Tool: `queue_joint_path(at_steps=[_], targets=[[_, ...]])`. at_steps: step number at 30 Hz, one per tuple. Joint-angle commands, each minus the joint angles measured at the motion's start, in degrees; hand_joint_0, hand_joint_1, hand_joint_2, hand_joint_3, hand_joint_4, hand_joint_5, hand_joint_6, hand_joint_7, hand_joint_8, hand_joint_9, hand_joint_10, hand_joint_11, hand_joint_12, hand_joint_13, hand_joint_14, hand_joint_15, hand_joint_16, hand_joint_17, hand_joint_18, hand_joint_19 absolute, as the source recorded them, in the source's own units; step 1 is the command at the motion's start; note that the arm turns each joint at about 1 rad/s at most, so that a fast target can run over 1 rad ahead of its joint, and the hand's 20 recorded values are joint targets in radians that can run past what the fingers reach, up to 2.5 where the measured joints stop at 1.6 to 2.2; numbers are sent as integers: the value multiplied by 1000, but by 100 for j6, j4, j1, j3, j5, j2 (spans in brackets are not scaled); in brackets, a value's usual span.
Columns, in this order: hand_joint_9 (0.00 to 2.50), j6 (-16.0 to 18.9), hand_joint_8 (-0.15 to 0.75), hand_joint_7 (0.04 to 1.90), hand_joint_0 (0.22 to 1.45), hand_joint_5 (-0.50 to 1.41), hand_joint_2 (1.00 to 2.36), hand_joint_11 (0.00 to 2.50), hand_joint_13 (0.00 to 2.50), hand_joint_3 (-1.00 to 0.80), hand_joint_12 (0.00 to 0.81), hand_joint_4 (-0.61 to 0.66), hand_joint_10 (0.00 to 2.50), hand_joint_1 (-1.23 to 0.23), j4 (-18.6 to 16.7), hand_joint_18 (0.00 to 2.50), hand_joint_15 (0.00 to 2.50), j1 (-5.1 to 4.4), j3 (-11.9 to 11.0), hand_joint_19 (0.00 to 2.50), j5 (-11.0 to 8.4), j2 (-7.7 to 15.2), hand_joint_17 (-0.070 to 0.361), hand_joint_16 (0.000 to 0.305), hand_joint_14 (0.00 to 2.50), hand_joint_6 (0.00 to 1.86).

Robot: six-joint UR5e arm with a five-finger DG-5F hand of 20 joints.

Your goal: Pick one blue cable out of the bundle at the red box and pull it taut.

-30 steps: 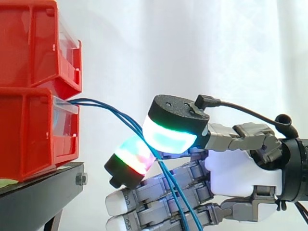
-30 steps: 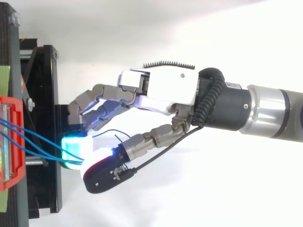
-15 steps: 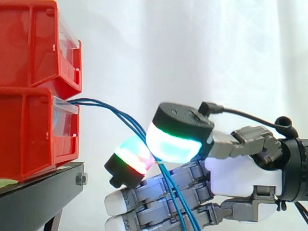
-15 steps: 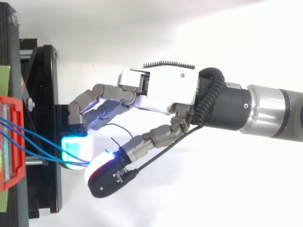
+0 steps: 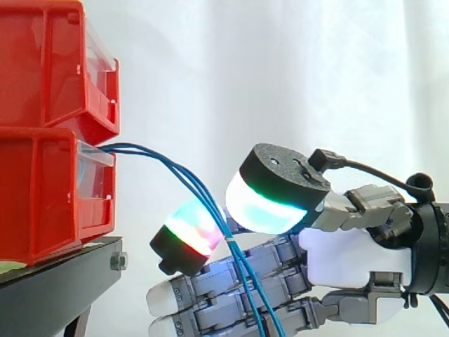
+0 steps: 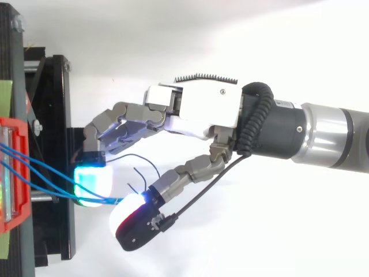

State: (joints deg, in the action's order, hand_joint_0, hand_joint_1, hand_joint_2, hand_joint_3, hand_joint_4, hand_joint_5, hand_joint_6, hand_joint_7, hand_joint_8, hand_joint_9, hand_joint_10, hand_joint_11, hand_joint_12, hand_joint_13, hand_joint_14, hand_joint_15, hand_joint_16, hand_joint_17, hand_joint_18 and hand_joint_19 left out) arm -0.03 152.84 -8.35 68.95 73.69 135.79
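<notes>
- Swung outward since a second ago: big thumb pad (image 5: 270, 207), now further toward 3 o'clock in the side view and toward 5 o'clock in the top view, widening the gap to the finger pad (image 5: 191, 235).
- Robot hand (image 6: 196, 109) reaching in from 3 o'clock, loosely open, fingers half bent, thumb spread off them; nothing pinched, as far as can be judged.
- Several blue cables (image 5: 168, 163) leaving the lower red box (image 5: 42, 203) at 9 o'clock, arching toward 3 o'clock, then drooping toward 6 o'clock through the gap between the two glowing pads and across the lower fingers.
- Slack throughout, strands bunched together, none singled out.
- Second red box (image 5: 42, 63) stacked above, both on a black stand (image 5: 63, 277).
- Main risk, judged from this pose: trapping the whole bunch instead of one strand on closing, because of strands lying side by side in the gap.
- Opposite risk: catching nothing, with the thumb this wide and the cables free to slide off toward 6 o'clock.
- On a weak pinch, likely slipping of the smooth strand through the pads during the pull toward 3 o'clock, leaving it limp.
- With too hard a tug: danger of dragging the boxes on the stand.
</notes>
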Motion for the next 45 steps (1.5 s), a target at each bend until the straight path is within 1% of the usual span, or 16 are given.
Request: queue_joint_path(at_steps=[1,2,6,10,13,15,19,23,26,27,30,34,38,39,42,45], targets=[[609,3,315,912,505,-221,1000,407,515,-500,416,69,9,-934,0,532,185,0,-4,220,5,0,129,57,6,872],[612,-6,314,914,509,-220,1000,400,517,-500,415,68,9,-929,0,536,186,0,5,224,5,0,128,57,6,871],[659,-6,303,969,645,-207,1000,421,553,-500,395,42,10,-877,0,558,195,0,5,246,-4,0,118,53,7,873],[675,-6,306,1063,670,-208,1015,429,573,-276,396,-15,10,-877,0,580,195,0,5,253,-4,0,118,53,7,892],[680,-15,309,1085,690,-210,1018,436,578,-224,396,-37,10,-880,0,592,194,-9,-4,242,-4,0,118,52,6,901],[677,-15,305,1048,724,-215,1015,426,581,-274,396,-45,10,-889,0,597,194,-9,-4,237,-4,0,117,52,6,909],[652,-15,283,1007,801,-211,1000,411,577,-500,390,-61,10,-887,-9,596,177,-9,-4,188,-21,0,115,51,6,901],[629,3,254,1001,777,-212,1000,397,564,-500,375,-100,9,-919,0,602,158,-9,5,136,5,0,111,49,5,892],[605,20,241,995,695,-221,1000,401,551,-500,374,-98,9,-1001,0,585,161,0,-4,147,5,0,108,48,6,891],[604,20,241,991,634,-222,1000,410,547,-500,374,-91,9,-1003,0,580,164,0,5,153,5,0,108,48,6,891],[614,20,265,964,529,-222,1000,418,554,-500,390,-44,9,-989,0,585,179,0,5,189,5,0,115,51,6,895],[672,3,304,932,458,-211,1000,435,571,-500,420,2,8,-890,-9,598,204,0,5,235,5,0,127,57,6,893],[709,-41,303,971,500,-194,1000,425,586,-500,411,-3,9,-838,-26,585,212,0,-4,261,-4,0,122,54,7,878],[729,-41,292,1015,579,-188,1000,444,601,-500,393,-14,10,-835,-26,587,220,-9,-4,277,-4,0,114,51,7,872],[768,-50,298,1045,641,-176,1000,443,626,-500,386,-10,12,-838,0,617,225,0,-4,292,5,0,111,49,7,873],[788,-41,308,1089,660,-175,1010,471,646,-376,386,-27,11,-850,0,632,230,-9,-4,290,-21,0,111,49,8,888]])
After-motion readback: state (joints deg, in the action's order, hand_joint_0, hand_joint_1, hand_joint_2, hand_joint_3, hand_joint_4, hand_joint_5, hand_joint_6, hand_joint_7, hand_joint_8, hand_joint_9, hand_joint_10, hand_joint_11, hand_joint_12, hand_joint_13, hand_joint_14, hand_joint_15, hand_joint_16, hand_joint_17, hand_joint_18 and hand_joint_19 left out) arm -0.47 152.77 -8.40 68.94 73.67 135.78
